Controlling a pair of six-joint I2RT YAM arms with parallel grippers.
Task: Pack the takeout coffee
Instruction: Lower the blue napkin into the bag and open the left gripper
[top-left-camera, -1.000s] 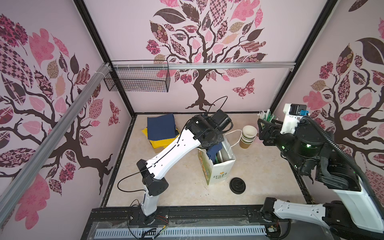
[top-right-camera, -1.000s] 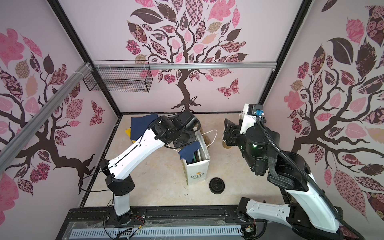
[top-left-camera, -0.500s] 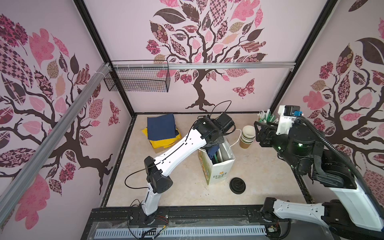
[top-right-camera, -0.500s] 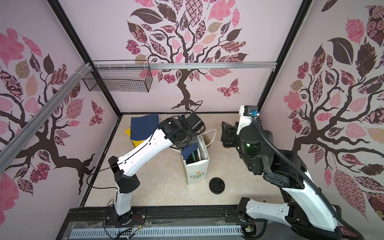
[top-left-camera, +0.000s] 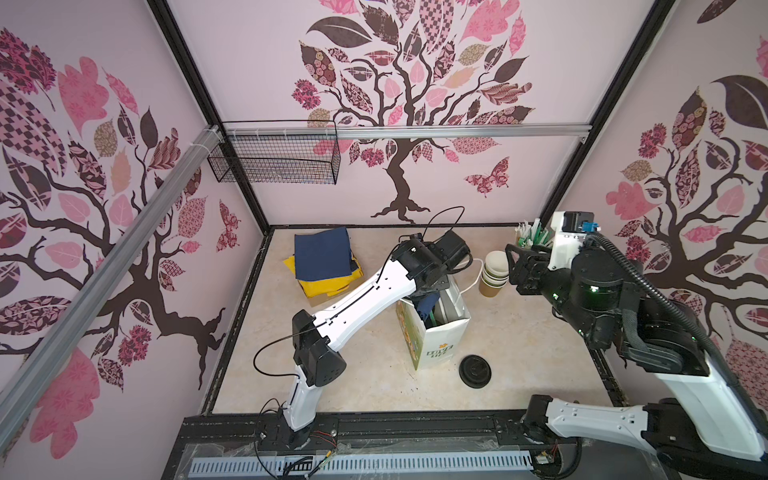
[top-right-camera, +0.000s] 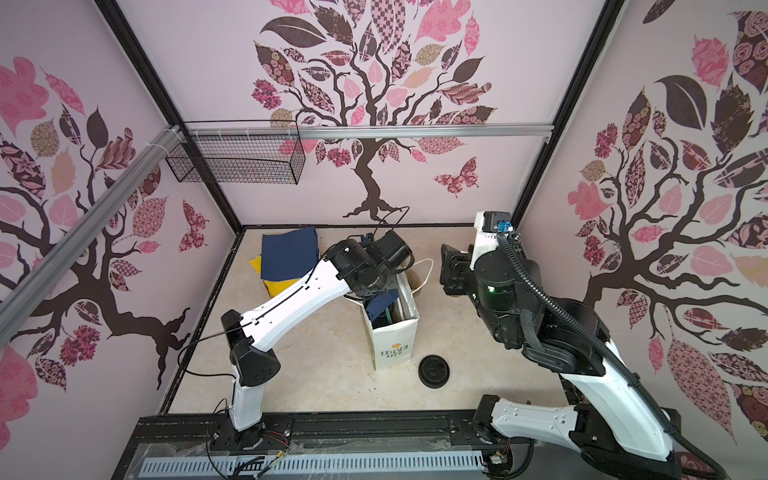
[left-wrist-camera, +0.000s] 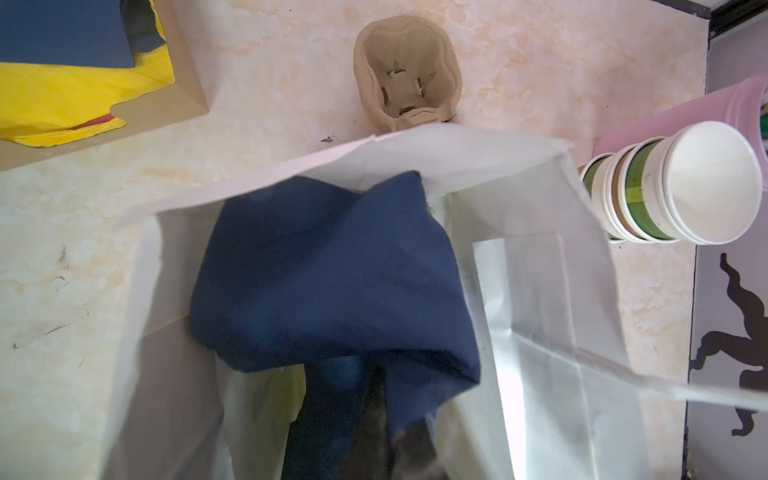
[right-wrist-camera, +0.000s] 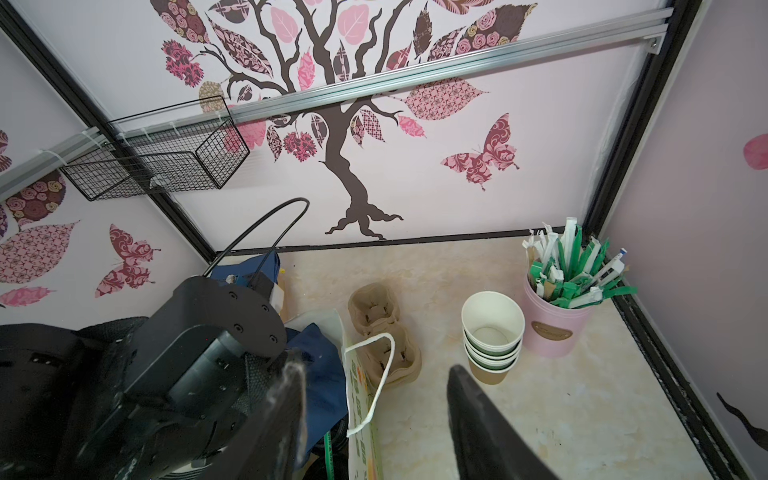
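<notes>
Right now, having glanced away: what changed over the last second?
The left arm leaned slightly rightward over the white paper bag; its jaws cannot be made out inside, by the crumpled navy napkin. The right gripper, jaws open and empty, edged left toward the nested lidless paper cups. Bag, napkin, cups and round black plastic lid stayed put.

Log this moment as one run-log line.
left gripper: at paper bag mouth, by navy cloth, jaws hidden | right gripper: open, empty, near nested cups | loose black lid: on table beside bag
</notes>
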